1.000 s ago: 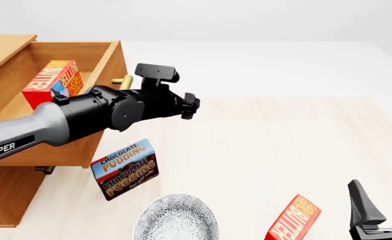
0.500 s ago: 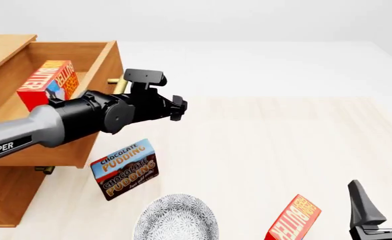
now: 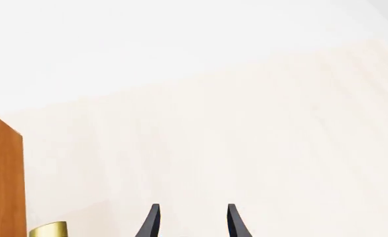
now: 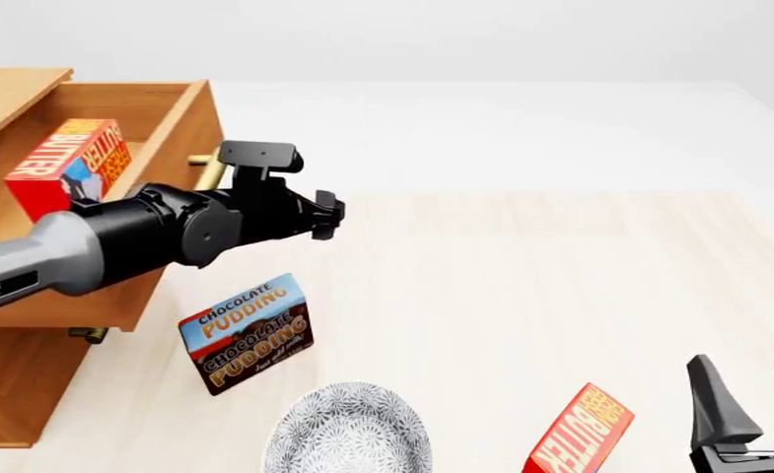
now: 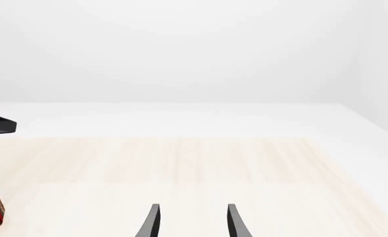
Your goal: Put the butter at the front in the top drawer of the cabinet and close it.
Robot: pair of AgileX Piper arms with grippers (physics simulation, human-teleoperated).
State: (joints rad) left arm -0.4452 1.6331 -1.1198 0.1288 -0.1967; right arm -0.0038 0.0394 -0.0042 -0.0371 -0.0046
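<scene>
Butter [image 4: 64,163] sits inside the half-shut drawer [image 4: 163,128]. Your left gripper [image 4: 320,212], released and empty, presses the front (handle [image 4: 206,169] nearby); it could slip off sideways.

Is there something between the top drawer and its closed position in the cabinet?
Nothing visible blocks it. The butter lies inside the top drawer, below its rim. The left claw, open and empty, is beside the drawer front near the handle.
</scene>
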